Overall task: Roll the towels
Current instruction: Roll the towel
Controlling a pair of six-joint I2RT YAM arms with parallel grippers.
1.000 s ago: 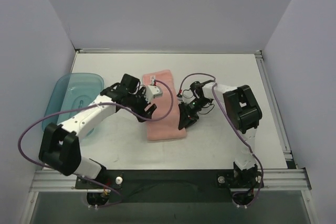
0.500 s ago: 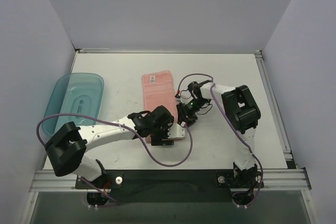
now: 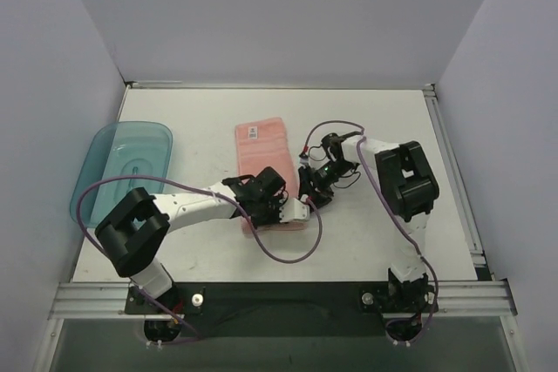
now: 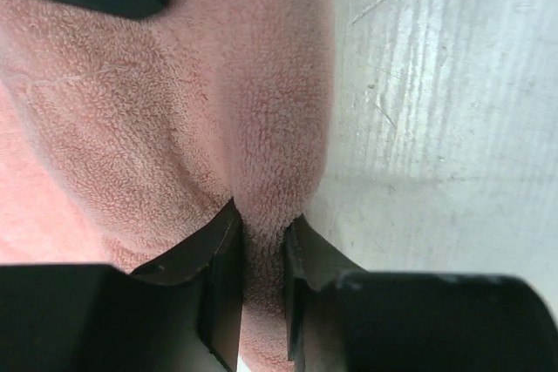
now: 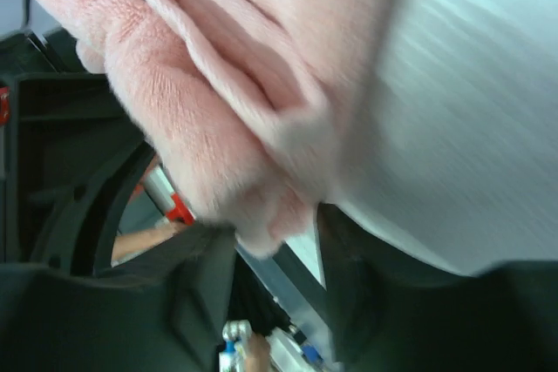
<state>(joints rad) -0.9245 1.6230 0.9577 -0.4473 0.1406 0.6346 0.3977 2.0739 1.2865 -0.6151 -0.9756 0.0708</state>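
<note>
On the white surface, overhead view: a salmon-pink rectangular terry-cloth towel lies lengthwise near the middle. Its far short end is flat and bears a small white label. A translucent teal plastic tray sits well apart, at the left edge. Both arms converge on the towel's near end, which is bunched. The left pincer is at the near right corner, and the right pincer is just beside it, at the right long edge. This view does not show how the fingers stand.

Left wrist view: the left pincer is closed on a raised ridge of the towel. Its two black fingers press the pile from either side, with only cloth between them. The ridge runs away from the camera along the towel's edge, and bare surface shows to the right. A dark shape crosses the upper left corner; what it is cannot be told.

Right wrist view: the right pincer is opening at a corner of the towel, which is doubled here into several layers. The cloth bulges between the two dark fingers. Pale surface fills the right half, which is blurred.
</note>
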